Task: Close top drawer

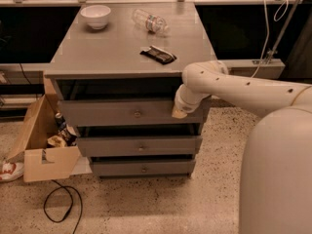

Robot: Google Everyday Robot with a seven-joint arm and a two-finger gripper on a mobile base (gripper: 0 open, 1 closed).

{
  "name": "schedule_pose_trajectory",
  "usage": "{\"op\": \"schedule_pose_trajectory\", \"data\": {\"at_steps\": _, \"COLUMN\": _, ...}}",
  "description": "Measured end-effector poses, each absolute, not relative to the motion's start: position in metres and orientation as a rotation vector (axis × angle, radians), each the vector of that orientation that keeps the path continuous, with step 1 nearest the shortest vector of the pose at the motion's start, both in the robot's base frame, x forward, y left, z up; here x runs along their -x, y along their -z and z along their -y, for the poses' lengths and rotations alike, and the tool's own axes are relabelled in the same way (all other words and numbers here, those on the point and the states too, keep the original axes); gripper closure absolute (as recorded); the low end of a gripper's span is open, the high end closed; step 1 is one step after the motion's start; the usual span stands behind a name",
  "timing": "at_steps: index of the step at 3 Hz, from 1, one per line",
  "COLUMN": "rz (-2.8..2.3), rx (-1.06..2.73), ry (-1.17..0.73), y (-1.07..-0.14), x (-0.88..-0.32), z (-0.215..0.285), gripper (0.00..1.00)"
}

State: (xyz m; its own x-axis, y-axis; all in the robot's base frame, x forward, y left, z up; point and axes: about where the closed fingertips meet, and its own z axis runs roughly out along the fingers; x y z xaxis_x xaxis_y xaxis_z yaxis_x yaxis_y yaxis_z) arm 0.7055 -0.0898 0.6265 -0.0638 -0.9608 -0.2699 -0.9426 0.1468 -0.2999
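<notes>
- The top drawer (117, 113) sits highest in the front of the bench (122, 57). Its panel stands slightly forward under a dark gap, and open speckled floor (156, 204) lies before the bench.
- On the bench are a white bowl (95, 16), a bottle (150, 21) on its side and a dark wrapped bar (157, 54). An open cardboard box (41, 150) stands left of the bench, and a black cable (61, 206) loops in front.
- The white arm (234, 84) reaches in from the bench's right, elbow bent. The end effector (179, 112) rests against the drawer's right end; whether it is apart or together cannot be told.
</notes>
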Motion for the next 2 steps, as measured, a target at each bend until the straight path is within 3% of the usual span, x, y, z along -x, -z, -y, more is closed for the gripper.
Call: {"op": "schedule_pose_trajectory", "data": {"at_steps": 2, "rz": -2.004, "rx": 1.649, "ry": -0.028, "y": -0.653, "x": -0.674, "z": 0.111, "gripper": 1.0}}
